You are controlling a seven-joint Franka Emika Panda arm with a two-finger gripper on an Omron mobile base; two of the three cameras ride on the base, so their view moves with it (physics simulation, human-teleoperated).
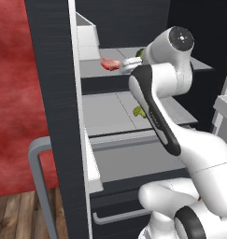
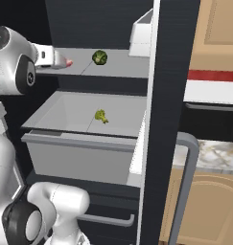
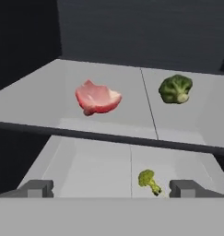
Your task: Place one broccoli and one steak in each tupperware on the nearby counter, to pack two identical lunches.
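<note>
A pink steak point(image 3: 97, 97) lies on the fridge's upper grey shelf point(image 3: 35, 99), with a dark green broccoli point(image 3: 176, 88) to its right. A smaller, lighter broccoli point(image 3: 148, 179) lies one level lower. My gripper point(image 3: 114, 190) is open and empty, hovering in front of the upper shelf, short of the steak point(image 1: 110, 64). In the right base view the steak point(image 2: 68, 62) peeks out past my hand, the big broccoli point(image 2: 99, 58) sits beyond it and the small broccoli point(image 2: 101, 116) lies below. A corner of the marble counter point(image 2: 216, 153) shows at the right. The tupperware is out of view.
The open fridge door point(image 1: 54, 93) stands at my left with its grey handle point(image 1: 38, 158) and a white door bin point(image 1: 87, 35). A grey drawer front point(image 2: 79, 153) juts out under the lower level. Wooden cabinets point(image 2: 204, 206) stand below the counter.
</note>
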